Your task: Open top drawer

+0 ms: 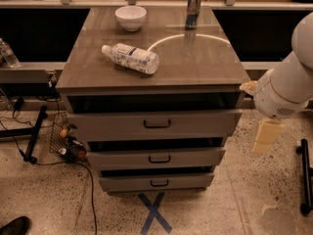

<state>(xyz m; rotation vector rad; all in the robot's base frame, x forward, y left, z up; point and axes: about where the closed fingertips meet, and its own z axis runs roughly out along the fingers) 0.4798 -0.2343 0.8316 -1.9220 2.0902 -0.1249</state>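
Top drawer is the uppermost of three fronts, just under the cabinet top, with one dark loop handle at its centre. Below it are the middle drawer and bottom drawer, both shallower. On top: one white bowl, one plastic bottle lying flat, one upright can. The gripper hangs right of the cabinet, apart from the drawer; it is open. One blue tape X on the floor.

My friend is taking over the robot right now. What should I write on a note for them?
The end effector hangs right of the cabinet, level with the top drawer, touching nothing.
The top drawer's handle is at the front centre, untouched.
Done: no grasp yet.
Left: bring the end effector round to the handle, grip it, and pull the drawer out.
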